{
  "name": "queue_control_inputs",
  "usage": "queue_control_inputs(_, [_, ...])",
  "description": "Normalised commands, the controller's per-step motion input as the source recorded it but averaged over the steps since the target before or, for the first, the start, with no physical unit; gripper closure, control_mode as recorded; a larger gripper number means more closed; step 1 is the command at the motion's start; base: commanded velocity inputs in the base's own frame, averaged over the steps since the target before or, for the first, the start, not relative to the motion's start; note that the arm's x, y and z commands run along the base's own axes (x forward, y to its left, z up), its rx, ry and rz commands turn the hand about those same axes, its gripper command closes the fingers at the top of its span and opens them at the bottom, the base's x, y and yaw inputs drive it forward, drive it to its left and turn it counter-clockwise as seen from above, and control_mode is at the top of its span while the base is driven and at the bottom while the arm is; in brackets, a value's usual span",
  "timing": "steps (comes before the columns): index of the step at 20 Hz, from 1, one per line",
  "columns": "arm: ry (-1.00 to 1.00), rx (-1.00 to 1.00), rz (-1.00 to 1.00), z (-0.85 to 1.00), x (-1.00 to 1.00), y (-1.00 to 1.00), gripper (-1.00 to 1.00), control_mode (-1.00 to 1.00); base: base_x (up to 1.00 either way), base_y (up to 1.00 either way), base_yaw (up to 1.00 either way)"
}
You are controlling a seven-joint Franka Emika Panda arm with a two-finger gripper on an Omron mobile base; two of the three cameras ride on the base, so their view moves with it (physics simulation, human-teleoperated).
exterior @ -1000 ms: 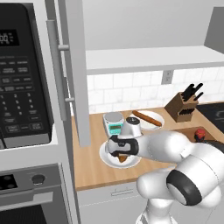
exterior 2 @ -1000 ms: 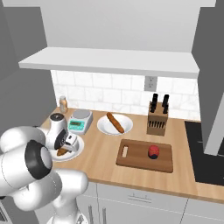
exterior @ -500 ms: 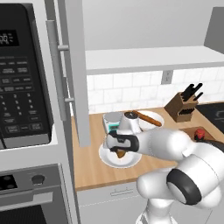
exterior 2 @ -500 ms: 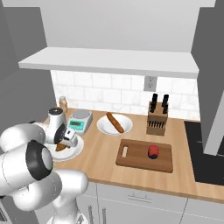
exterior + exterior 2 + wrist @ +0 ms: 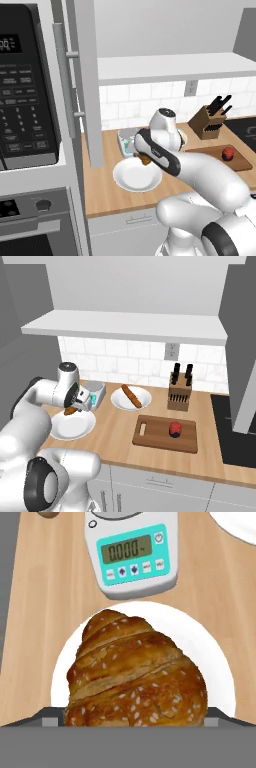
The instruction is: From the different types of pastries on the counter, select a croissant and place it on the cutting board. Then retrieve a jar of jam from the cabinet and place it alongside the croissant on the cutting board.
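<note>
Croissant: the golden-brown croissant is lifted above the round white plate. In the left base view it hangs under the hand, clear of the plate; in the right base view it shows as a brown piece just over the plate's far edge.
Croissant axis: in the hand view its long axis goes from the narrow tip at upper left to the broad end at lower right; its ridges cross this axis. In room terms I cannot tell the direction.
Fingers: the gripper is closed on the croissant, with the fingers set wide apart by the plump pastry between them. The finger tips themselves show on either side of the croissant in the hand view.
Plate: it lies on the worktop at the near left, just in front of the kitchen scale, which has a teal panel and shows zeros.
Baguette stick: the long reddish-brown stick lies on a second white plate, right of the scale, pointing from far left to near right.
Cutting board: the dark brown board lies to the right on the worktop, handle slot at its left end.
Jam jar: the small red jar stands on the board, right of centre.
Knife block: it stands behind the board, near the tiled wall.
</note>
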Motion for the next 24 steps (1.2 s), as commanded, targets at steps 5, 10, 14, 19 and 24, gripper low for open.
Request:
queue_control_inputs(5, [0.0,0.0,0.0,0.02,0.06,-0.71,1.0,-1.0,0.0,0.0,0.0])
queue_control_inputs(10, [0.0,-0.01,0.0,0.0,0.13,-0.79,1.0,-1.0,0.0,0.0,0.0])
queue_control_inputs(14, [0.0,-0.02,0.0,0.0,0.11,-0.74,1.0,-1.0,0.0,0.0,0.0])
queue_control_inputs(19, [0.0,-0.02,0.0,0.0,0.1,-0.73,1.0,-1.0,0.0,0.0,0.0])
queue_control_inputs(24, [0.0,-0.02,0.0,0.0,0.02,-0.77,1.0,-1.0,0.0,0.0,0.0])
